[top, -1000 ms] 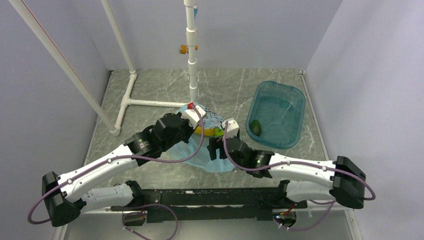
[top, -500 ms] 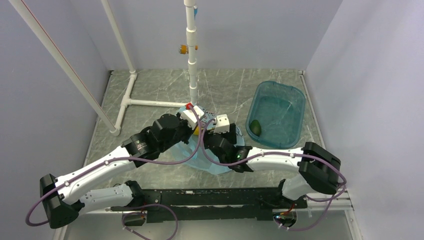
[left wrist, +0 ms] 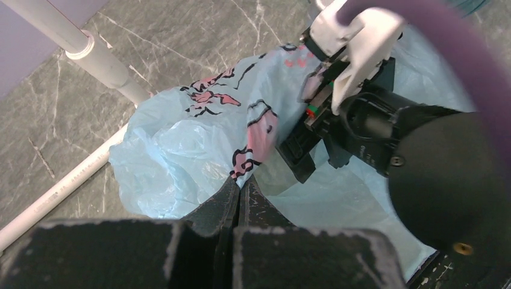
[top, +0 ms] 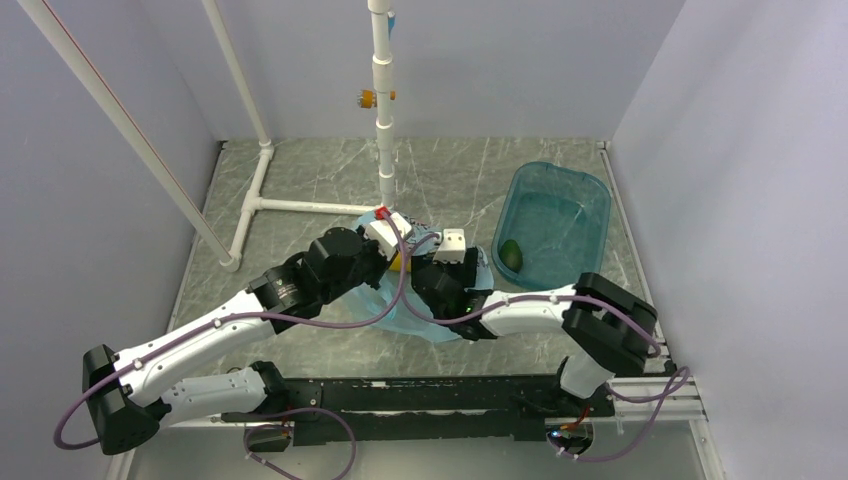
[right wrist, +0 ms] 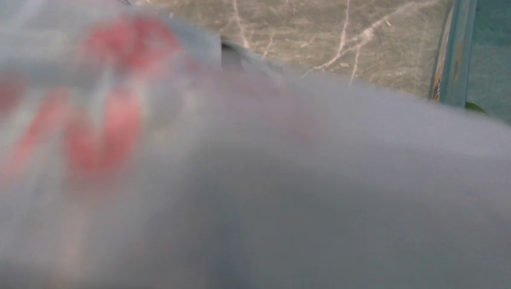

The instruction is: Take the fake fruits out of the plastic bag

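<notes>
The light blue plastic bag (top: 400,316) with a pink and dark print (left wrist: 211,96) lies mid-table. My left gripper (top: 398,252) (left wrist: 243,183) is shut on a fold of its film, pinched between the two black fingers. My right gripper (top: 420,265) (left wrist: 316,165) reaches into the bag's mouth from the right, its fingers standing apart. In the right wrist view blurred bag film covers almost everything and hides the jaws. A sliver of yellow fruit (top: 397,264) shows between the two grippers. A dark green oval fruit (top: 511,252) lies in the teal tub (top: 560,171).
A white pipe stand rises just behind the bag, its upright (top: 383,110) and base pipes (top: 300,206) (left wrist: 99,57) close to the left gripper. The tub's edge (right wrist: 455,54) is close on the right. Grey walls enclose the table.
The right arm folded in and swung left, pushing its gripper into the bag beside the left gripper. The left gripper kept its pinch on the bag, almost still.
</notes>
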### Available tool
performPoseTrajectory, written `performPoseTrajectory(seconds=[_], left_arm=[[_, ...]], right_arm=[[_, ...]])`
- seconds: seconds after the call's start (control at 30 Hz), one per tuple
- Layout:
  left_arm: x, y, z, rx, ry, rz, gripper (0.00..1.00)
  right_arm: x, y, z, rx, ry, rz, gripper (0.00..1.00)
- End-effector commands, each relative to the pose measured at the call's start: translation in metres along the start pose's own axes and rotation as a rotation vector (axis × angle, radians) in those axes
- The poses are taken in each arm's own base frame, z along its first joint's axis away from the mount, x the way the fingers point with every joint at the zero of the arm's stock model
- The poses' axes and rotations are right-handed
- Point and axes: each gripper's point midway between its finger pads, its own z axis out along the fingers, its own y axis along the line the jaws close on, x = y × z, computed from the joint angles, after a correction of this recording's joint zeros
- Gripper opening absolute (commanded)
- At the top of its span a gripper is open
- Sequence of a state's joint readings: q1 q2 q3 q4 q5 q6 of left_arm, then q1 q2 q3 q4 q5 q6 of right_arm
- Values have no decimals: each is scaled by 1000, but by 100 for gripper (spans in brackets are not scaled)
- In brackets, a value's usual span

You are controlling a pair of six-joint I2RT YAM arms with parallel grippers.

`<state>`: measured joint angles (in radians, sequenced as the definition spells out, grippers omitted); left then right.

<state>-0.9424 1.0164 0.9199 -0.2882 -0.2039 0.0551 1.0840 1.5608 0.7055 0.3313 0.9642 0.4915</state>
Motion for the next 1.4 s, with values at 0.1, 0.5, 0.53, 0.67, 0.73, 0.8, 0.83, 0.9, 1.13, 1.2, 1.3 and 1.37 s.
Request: performPoseTrajectory(seconds=[0.1,0.5,0.53,0.67,0.73,0.8,0.83,0.9,1.13,1.2,1.3,1.37], left_arm=[[-17,-2,0,6,-59,-22,0],[-16,-1,1,-2,-60,-16,0],[-15,-1,2,1,-51,-15,0],[-14,0,1,-5,-48,-17,0],[-14,0,1,-6,-50,-17,0],[-13,0,1,-8,-44,-18,0],[-13,0,2,-10,-41,-16,0],[-12,1,2,-15,-39,-16,0],[-14,1,4,-15,-36,-5,0],[-12,1,4,-13,-24,-5,0],[-12,0,5,-10,-31,-6,0],[-13,-1,5,-5,-31,-7,0]], right_arm=[[11,-9,24,76,-1,82,92],[26,-11,51,40,35,29,82],[28,-10,53,36,35,22,82],[32,-9,55,38,44,27,80],[29,-6,54,17,35,28,72],[22,-5,52,11,24,37,63],[17,-5,51,5,13,43,58],[7,-6,48,-5,-12,52,52],[-15,-4,27,-93,-36,60,35],[-17,-2,18,-135,-34,58,32],[-14,0,6,-185,-16,66,31],[-14,-1,1,-205,-20,84,33]])
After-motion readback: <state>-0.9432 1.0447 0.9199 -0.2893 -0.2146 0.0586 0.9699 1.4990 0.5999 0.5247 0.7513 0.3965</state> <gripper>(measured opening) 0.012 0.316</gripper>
